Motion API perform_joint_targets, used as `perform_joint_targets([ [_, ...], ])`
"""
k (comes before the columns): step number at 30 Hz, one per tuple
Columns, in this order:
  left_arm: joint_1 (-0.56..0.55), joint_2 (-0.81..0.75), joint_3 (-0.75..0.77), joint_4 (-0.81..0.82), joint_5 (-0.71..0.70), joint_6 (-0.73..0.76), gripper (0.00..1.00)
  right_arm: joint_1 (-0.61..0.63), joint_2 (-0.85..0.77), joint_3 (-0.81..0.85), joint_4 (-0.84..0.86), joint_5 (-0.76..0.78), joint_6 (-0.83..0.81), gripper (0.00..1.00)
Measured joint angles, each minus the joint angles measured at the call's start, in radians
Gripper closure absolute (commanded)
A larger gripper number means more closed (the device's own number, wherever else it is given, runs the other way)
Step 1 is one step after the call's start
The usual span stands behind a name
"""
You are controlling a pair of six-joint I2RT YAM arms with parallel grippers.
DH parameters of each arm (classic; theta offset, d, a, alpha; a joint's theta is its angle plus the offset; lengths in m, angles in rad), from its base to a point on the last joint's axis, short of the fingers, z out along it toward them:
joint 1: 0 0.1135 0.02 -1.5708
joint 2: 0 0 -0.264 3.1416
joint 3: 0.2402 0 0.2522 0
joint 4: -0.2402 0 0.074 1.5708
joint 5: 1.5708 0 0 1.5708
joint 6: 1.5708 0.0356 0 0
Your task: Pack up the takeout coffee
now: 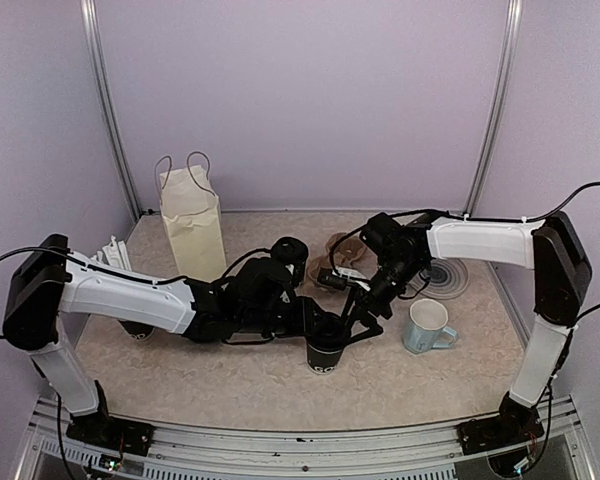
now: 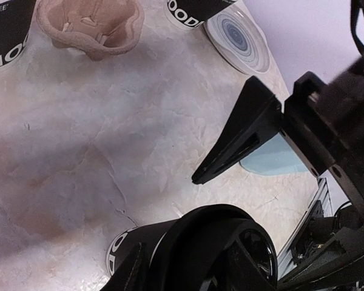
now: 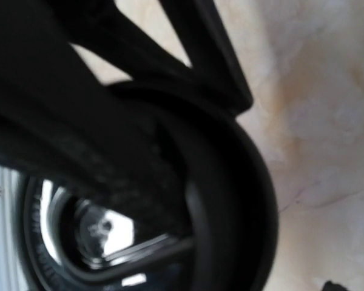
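A takeout coffee cup (image 1: 327, 358), black with white lettering and a black lid (image 2: 230, 242), stands at the table's front middle. My left gripper (image 1: 315, 326) reaches in from the left and is closing at the cup's top rim; one of its fingers (image 2: 126, 270) lies against the cup's wall. My right gripper (image 1: 360, 316) hovers open just above and right of the lid, and one of its fingers (image 2: 236, 139) shows as a black wedge. The right wrist view is filled by the blurred lid (image 3: 236, 200). Two more black lettered cups (image 2: 6, 30) (image 2: 194, 11) stand farther back.
A brown pulp cup carrier (image 1: 345, 248) sits behind the arms, with a cream paper bag (image 1: 192, 220) upright at the back left. A light-blue mug (image 1: 427, 326) stands right of the cup, and a ringed plate (image 1: 445, 278) lies behind it. White sticks (image 1: 112, 256) poke up at the far left.
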Motion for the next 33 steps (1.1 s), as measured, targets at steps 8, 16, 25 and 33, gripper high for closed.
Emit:
perform_joint_targets([
  [8,0.01,-0.023,-0.085,0.106,0.023,-0.038,0.7,0.005,0.026,-0.01,0.016,-0.005,0.071,0.01],
  [16,0.009,-0.03,-0.122,0.165,0.023,-0.051,0.68,0.008,0.041,-0.022,0.013,0.003,0.111,0.03],
  [25,-0.039,-0.032,0.0,-0.035,-0.088,0.039,0.47,0.0,-0.006,0.06,-0.06,0.116,0.064,0.01],
  [33,-0.082,-0.137,0.121,-0.164,-0.14,0.14,0.45,-0.026,-0.145,0.149,-0.035,0.169,0.024,0.0],
])
